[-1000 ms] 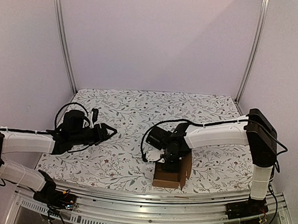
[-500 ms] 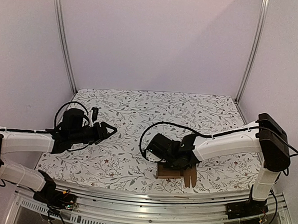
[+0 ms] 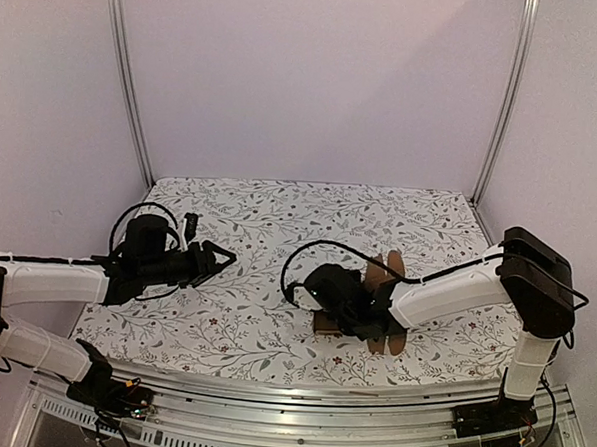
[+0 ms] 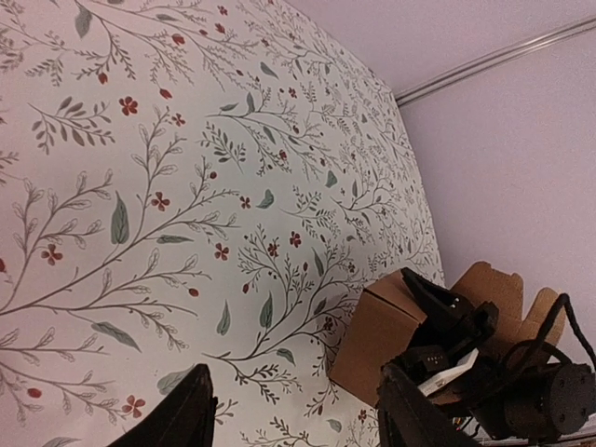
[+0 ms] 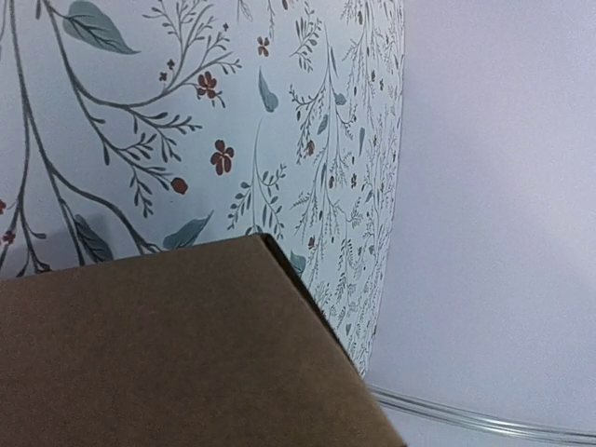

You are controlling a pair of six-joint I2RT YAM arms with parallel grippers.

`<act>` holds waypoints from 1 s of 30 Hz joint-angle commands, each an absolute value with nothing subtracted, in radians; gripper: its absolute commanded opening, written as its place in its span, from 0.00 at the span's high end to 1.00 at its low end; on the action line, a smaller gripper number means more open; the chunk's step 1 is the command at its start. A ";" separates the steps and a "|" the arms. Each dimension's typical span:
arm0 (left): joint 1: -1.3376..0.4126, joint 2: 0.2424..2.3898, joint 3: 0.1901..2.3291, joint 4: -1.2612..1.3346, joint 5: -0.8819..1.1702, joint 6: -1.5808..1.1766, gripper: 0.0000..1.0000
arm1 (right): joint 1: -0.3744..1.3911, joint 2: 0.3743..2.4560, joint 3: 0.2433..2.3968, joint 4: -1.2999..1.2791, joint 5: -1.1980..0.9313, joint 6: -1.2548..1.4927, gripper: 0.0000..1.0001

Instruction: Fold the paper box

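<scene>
The paper box point(image 3: 380, 273) is brown cardboard, lying on its side on the floral table right of centre, with one flap pointing to the back and another to the front. My right gripper point(image 3: 354, 307) is at the box. One black finger point(image 4: 436, 294) lies along its top panel. The box point(image 5: 168, 354) fills the lower right wrist view, hiding my fingers there. My left gripper point(image 3: 227, 255) is open and empty above the table, well left of the box point(image 4: 377, 331), and points toward it.
The floral table cover point(image 3: 279, 222) ends at metal uprights and pale walls at the back and sides. The box lies near the table's front edge rail point(image 3: 300, 389).
My right gripper has turned the box over from standing upright near the front edge to lying on its side, a little farther back, with flaps spread front and back. The left arm has barely moved.
</scene>
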State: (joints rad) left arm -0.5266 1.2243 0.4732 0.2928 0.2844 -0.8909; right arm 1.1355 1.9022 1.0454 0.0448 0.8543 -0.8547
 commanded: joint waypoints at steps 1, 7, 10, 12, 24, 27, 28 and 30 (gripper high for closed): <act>-0.516 1.225 0.484 0.281 0.291 -0.902 0.41 | 1.068 1.912 1.075 -0.014 0.724 -0.819 0.88; -0.515 1.220 0.473 0.265 0.263 -0.888 0.41 | 1.053 1.821 1.277 -0.482 0.398 -0.623 0.97; -0.524 1.253 0.471 0.281 0.255 -0.876 0.41 | 1.043 1.821 1.363 -0.619 0.281 -0.536 0.97; -0.544 1.294 0.473 0.308 0.252 -0.869 0.41 | 1.037 1.828 1.408 -0.694 0.201 -0.503 0.97; -0.703 1.559 0.507 0.470 0.266 -0.900 0.42 | 1.029 1.985 1.518 -0.837 0.072 -0.422 0.96; -0.763 1.665 0.536 0.548 0.286 -0.946 0.42 | 1.029 1.991 1.510 -0.787 0.079 -0.405 0.95; -0.778 1.703 0.545 0.582 0.290 -0.968 0.42 | 1.028 1.997 1.512 -0.783 0.077 -0.402 0.95; -0.803 1.781 0.553 0.664 0.288 -1.017 0.42 | 1.027 2.013 1.507 -0.765 0.073 -0.400 0.95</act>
